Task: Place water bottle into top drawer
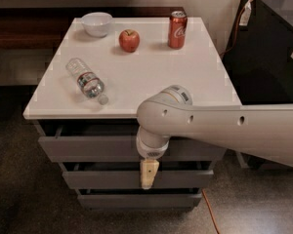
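Gripper (149,173) hangs pointing down in front of the grey drawer stack, its tan tip level with the middle drawer (102,179), its wrist crossing the front of the top drawer (88,148); whether it is open or closed cannot be told from this angle. The pale arm (234,128) reaches in from the right. The water bottle (86,81) lies on its side on the near-left part of the white tabletop (185,77), cap toward the near edge, well apart from the gripper. At the far side stand a white bowl (97,23), a red apple (129,40) and a red soda can (177,29).
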### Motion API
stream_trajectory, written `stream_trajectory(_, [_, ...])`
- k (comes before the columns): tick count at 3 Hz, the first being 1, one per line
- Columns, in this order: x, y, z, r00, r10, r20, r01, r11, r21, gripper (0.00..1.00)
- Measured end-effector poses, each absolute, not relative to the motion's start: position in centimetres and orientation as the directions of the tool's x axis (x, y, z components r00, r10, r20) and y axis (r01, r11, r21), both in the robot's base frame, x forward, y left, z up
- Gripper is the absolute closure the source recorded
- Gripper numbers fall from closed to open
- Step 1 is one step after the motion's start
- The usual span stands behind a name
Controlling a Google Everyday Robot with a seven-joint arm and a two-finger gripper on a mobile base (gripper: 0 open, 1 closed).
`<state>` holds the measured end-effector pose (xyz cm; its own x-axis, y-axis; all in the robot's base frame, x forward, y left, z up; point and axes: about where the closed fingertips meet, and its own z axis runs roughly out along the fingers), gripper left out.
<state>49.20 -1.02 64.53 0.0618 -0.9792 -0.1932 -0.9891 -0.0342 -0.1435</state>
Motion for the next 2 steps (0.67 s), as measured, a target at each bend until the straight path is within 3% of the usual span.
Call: stream_trajectory(2, [47.1,0.2,64.6,0.104,-0.969,-0.223,-0.991,-0.083,-0.102,0.00])
